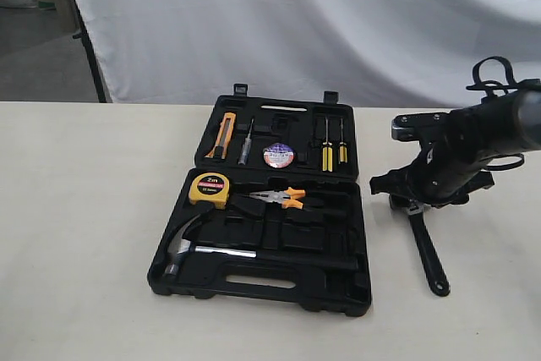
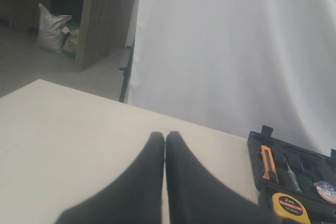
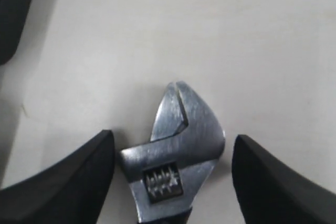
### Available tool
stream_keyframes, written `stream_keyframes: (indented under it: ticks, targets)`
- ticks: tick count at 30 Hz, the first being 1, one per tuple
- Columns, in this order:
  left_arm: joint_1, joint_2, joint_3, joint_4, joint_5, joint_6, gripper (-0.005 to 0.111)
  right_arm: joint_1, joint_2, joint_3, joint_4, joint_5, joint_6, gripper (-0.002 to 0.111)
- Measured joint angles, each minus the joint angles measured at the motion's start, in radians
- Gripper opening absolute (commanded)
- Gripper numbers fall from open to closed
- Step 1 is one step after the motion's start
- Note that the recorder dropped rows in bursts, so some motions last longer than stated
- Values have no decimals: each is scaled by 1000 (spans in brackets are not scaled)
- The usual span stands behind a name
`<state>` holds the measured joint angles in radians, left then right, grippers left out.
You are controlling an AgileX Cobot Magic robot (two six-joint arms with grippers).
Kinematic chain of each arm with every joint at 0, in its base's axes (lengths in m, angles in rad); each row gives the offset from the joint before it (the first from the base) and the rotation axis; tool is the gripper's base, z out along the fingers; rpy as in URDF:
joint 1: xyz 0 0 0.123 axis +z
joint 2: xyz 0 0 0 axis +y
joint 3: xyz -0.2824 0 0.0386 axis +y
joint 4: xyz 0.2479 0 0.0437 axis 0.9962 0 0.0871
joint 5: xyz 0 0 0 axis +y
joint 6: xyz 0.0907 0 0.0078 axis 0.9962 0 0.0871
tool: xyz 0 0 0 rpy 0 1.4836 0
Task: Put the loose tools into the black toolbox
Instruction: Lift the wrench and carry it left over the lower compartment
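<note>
The black toolbox [image 1: 254,287] lies open on the table. The claw hammer [image 1: 221,251] rests in its near half and the black tape roll [image 1: 278,155] in its far half. Right of the case, the black adjustable wrench [image 1: 427,255] lies on the table. My right gripper [image 1: 414,200] is down over its silver head [image 3: 184,119]. In the right wrist view the gripper [image 3: 172,137] is open, its fingers on either side of the head; both are close to the metal. My left gripper [image 2: 165,136] is shut and empty above bare table, left of the toolbox [image 2: 255,145].
A yellow tape measure [image 1: 210,189] and orange-handled pliers [image 1: 279,199] sit in the near half. An orange utility knife [image 1: 223,134] and screwdrivers [image 1: 333,151] sit in the far half. A white curtain hangs behind the table.
</note>
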<state>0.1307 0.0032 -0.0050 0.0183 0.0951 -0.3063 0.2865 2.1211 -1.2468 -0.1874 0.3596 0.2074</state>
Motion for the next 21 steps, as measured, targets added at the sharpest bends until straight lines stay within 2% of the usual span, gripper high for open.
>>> stream_keyframes:
  ticks: [3, 6, 7, 8, 9, 10, 17, 21]
  targets:
    - [0, 0, 0, 0, 0, 0, 1, -9, 12, -4, 10, -31, 6, 56]
    - [0, 0, 0, 0, 0, 0, 1, -9, 16, -6, 12, -44, 6, 43]
    - [0, 0, 0, 0, 0, 0, 1, -9, 16, -6, 12, -45, 6, 28]
    - [0, 0, 0, 0, 0, 0, 1, -9, 16, -6, 12, -47, 8, 21]
    - [0, 0, 0, 0, 0, 0, 1, -9, 16, -6, 14, -47, 8, 8]
    - [0, 0, 0, 0, 0, 0, 1, -9, 16, -6, 14, -47, 8, 1]
    - [0, 0, 0, 0, 0, 0, 1, -9, 7, -6, 14, -38, 14, 0]
    - [0, 0, 0, 0, 0, 0, 1, -9, -46, 12, 14, 80, 12, 0]
